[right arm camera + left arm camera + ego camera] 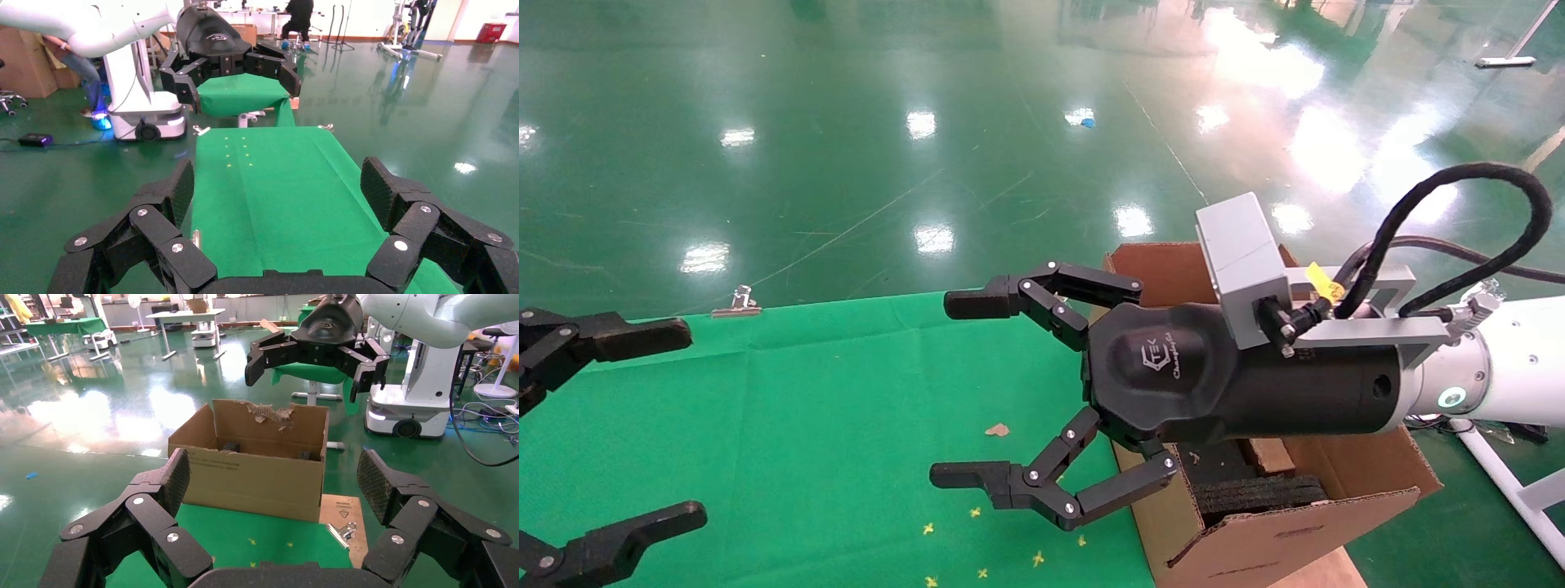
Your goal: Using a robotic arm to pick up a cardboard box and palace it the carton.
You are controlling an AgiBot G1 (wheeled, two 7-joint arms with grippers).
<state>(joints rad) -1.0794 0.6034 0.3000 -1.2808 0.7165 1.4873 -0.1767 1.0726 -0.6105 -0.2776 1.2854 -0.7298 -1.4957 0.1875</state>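
Note:
The carton (1254, 539) stands at the right end of the green-clothed table (805, 425), open on top, with black foam blocks (1254, 490) inside. The left wrist view shows the carton (257, 478) with a ragged torn flap (269, 411). My right gripper (958, 389) hovers open and empty over the cloth just left of the carton, on the white arm (1524, 367). My left gripper (681, 425) is open and empty at the table's left end. The cardboard box is in view.
A metal binder clip (738, 302) sits on the cloth's far edge, and another clip (343, 531) lies by a bare wooden board (343, 511) beside the carton. A small cardboard scrap (997, 429) and yellow marks (977, 513) lie on the cloth. Shiny green floor surrounds the table.

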